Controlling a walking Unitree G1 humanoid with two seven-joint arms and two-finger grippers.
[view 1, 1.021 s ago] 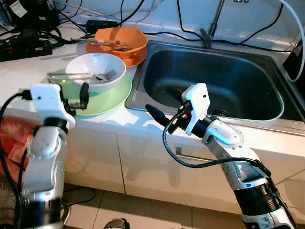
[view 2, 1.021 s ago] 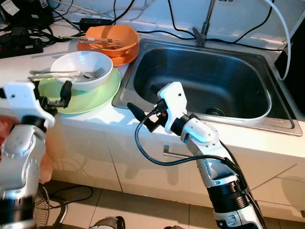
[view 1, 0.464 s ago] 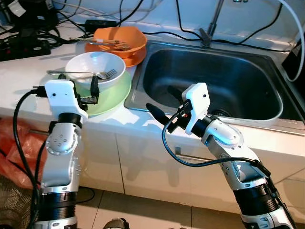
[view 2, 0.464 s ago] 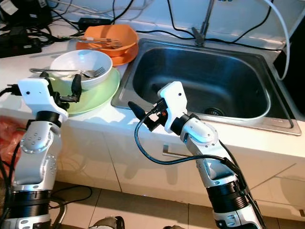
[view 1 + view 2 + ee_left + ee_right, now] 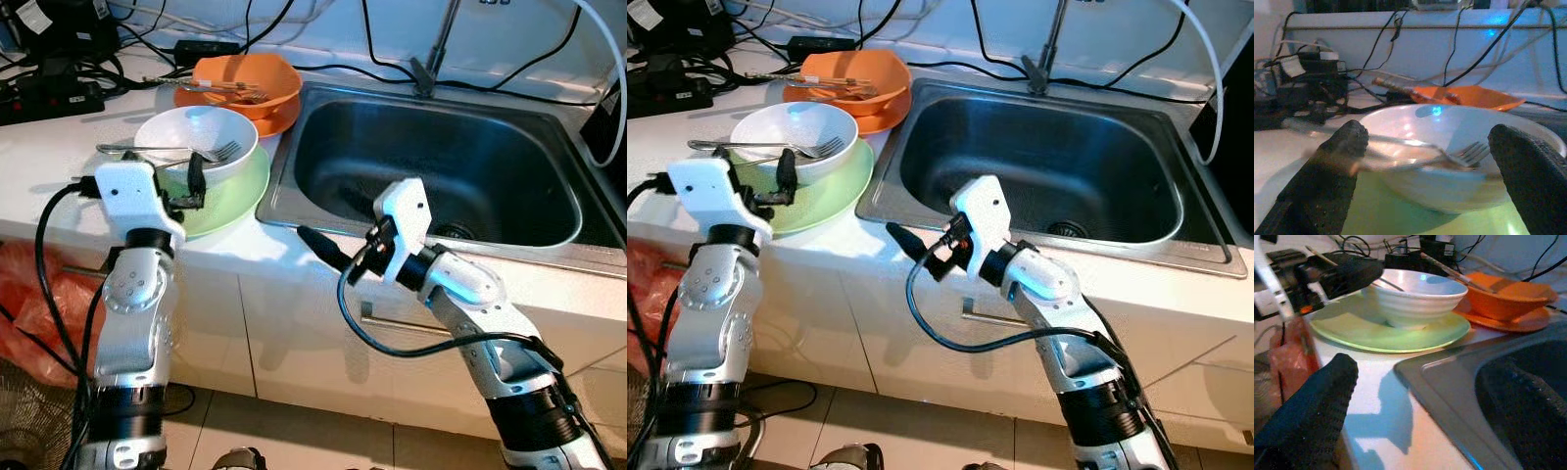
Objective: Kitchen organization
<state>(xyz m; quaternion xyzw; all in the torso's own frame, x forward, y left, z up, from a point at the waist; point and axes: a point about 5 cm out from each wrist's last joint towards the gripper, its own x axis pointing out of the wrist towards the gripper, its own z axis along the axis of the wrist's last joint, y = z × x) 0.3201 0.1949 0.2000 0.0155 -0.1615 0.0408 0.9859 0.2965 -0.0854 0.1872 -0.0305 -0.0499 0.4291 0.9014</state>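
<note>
White countertop [image 5: 59,147]: carrying all the dishes, to the left of the sink.

Round pale-green plate [image 5: 230,196]: lying flat near the counter's front edge, just beside the sink rim.

White ceramic bowl [image 5: 196,137]: sitting upright on the green plate.

Silver metal fork [image 5: 171,151]: resting across the white bowl's rim, long axis running left to right, handle sticking out past the bowl to the left, tines pointing right and lying inside the bowl. A second utensil is lying beside it; its kind cannot be told.

Orange bowl [image 5: 245,80]: sitting on an orange plate [image 5: 274,119] behind the white bowl, holding long utensils [image 5: 220,90] laid roughly left to right.

Rectangular stainless-steel sink basin [image 5: 441,166]: sunk into the counter to the right of the dishes, a faucet stem [image 5: 438,49] rising at its back rim.

Black cables and power adapters [image 5: 59,73]: lying along the back of the counter.

Left gripper [image 5: 1430,161]: hovering at the near edge of the green plate, facing the white bowl, fingers spread wide to either side of the bowl, the left one touching the second utensil's handle.

Right gripper [image 5: 328,252]: hanging in front of the sink's left front corner, pointing left toward the dishes, fingers parted and carrying nothing.
</note>
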